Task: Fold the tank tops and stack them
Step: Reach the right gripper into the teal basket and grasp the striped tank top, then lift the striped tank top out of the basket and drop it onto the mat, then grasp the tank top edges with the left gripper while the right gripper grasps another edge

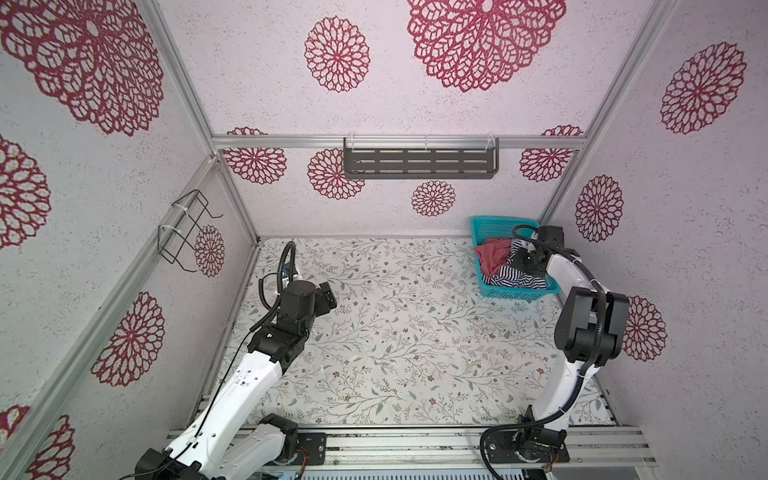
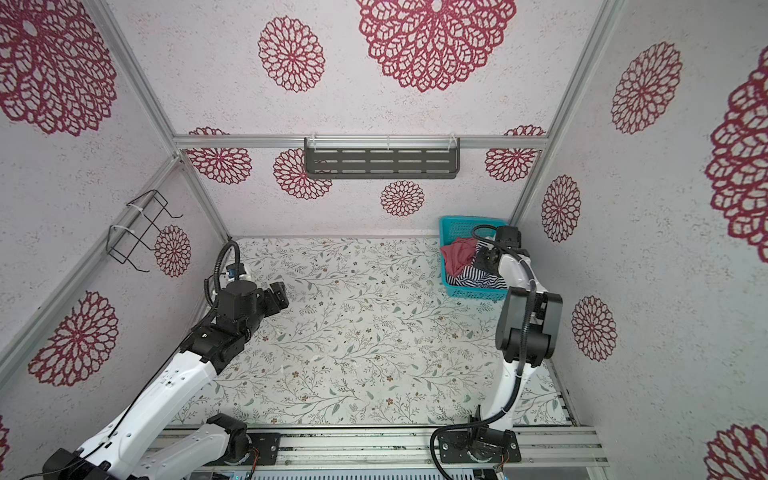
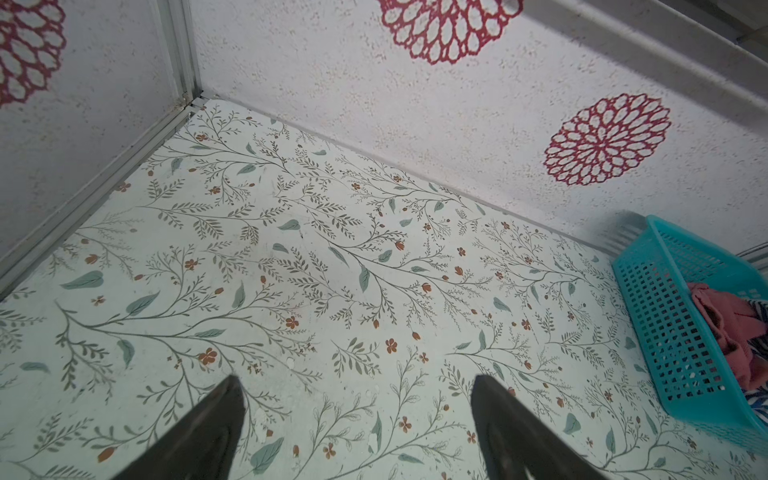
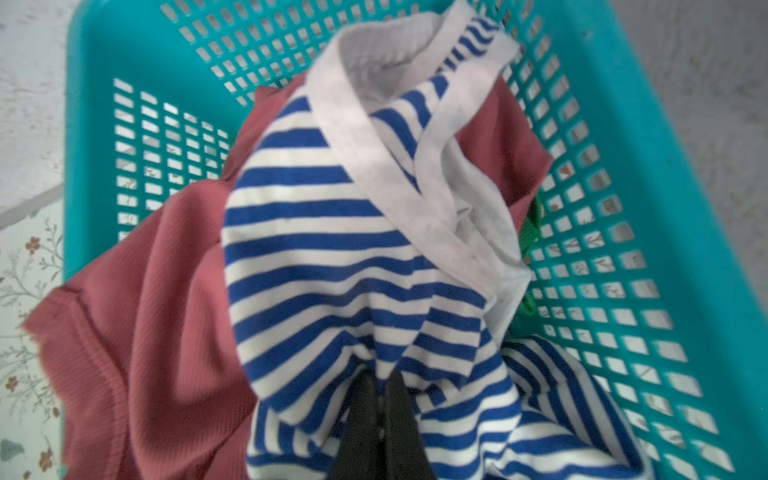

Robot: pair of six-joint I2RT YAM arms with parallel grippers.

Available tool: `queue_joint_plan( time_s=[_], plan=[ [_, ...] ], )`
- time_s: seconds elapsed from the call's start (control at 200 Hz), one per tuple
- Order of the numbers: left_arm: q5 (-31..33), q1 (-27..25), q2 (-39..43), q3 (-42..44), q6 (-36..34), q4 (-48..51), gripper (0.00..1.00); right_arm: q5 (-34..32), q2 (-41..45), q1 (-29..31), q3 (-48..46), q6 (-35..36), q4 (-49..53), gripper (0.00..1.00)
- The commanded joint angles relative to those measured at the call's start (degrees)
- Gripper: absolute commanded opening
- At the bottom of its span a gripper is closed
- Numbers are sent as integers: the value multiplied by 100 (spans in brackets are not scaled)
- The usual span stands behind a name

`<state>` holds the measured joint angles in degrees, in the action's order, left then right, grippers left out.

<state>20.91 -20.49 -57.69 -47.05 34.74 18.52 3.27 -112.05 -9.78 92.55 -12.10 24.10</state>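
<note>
A teal mesh basket point(image 1: 515, 296) point(image 4: 665, 166) at the back right corner holds the tank tops in a crumpled heap. The navy-and-white striped top point(image 1: 513, 280) point(image 4: 316, 249) lies uppermost, over the dusty red-pink top point(image 1: 492, 255) point(image 4: 158, 332). A sliver of the green top point(image 4: 530, 232) shows beneath them. My right gripper point(image 4: 380, 376) reaches down into the basket, shut on a pinch of the striped cloth. My left gripper point(image 1: 328, 297) point(image 3: 355, 378) hovers open and empty over the table's left side.
The floral table point(image 1: 395, 332) is walled in on three sides. A dark slotted shelf point(image 1: 420, 160) hangs on the back wall and a wire rack point(image 1: 187, 230) on the left wall. The basket point(image 3: 665, 324) stands tight against the back and right walls.
</note>
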Motion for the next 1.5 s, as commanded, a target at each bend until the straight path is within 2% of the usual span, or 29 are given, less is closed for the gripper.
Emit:
queue_joint_plan(
  time_s=[0.0, 0.14, 0.29, 0.415, 0.585, 0.661, 0.841, 0.991, 1.041, 1.111, 1.161, 1.251, 1.321, 1.431, 1.496],
  plan=[
    [46, -47, 76, -275, 58, 63, 88, -235, 928, 132, 371, 181, 322, 0],
    [19, -50, -122, -699, -270, 37, 87, -386, 1626, 581, 632, 464, 630, 0],
    [-188, -46, -293, -1287, -603, 133, 85, -660, 2204, 1493, 1218, 786, 940, 0],
    [-397, -45, -311, -1636, -792, 255, 83, -706, 2190, 2338, 2233, 822, 1633, 0],
    [-575, -49, -265, -1677, -872, 327, 81, -904, 2004, 3568, 3044, 1170, 1853, 0],
    [-751, -38, -310, -1574, -742, 327, 81, -564, 1794, 3905, 3394, 1182, 1871, 0],
    [-940, -12, -191, -1081, -342, 238, 80, 938, 1052, 4379, 3876, 823, 1797, 0],
    [-912, 269, -50, -832, -238, 605, 76, 1029, 398, 4251, 3457, 445, 1620, 1],
    [-934, 400, -62, -747, -231, 730, 74, 958, 129, 4069, 3365, 384, 1698, 21],
    [-948, 531, -134, -627, -215, 910, 72, 502, -100, 3759, 3093, 327, 1831, 54],
    [-939, 553, -222, -553, -224, 1024, 71, 83, -95, 3548, 2733, 313, 1803, 66],
    [-1153, 531, -463, -454, -67, 1117, 68, -483, 154, 3363, 1993, 365, 1808, 68],
    [-1446, 433, -655, -312, 204, 1034, 65, -435, 597, 3381, 1127, 318, 1546, 66],
    [-1792, 274, -791, 88, 756, 680, 58, -161, 1151, 3741, -77, 101, 1263, 49],
    [-1955, 194, -834, 375, 1204, 386, 55, 50, 1281, 4101, -601, -96, 1112, 44]
  ],
)
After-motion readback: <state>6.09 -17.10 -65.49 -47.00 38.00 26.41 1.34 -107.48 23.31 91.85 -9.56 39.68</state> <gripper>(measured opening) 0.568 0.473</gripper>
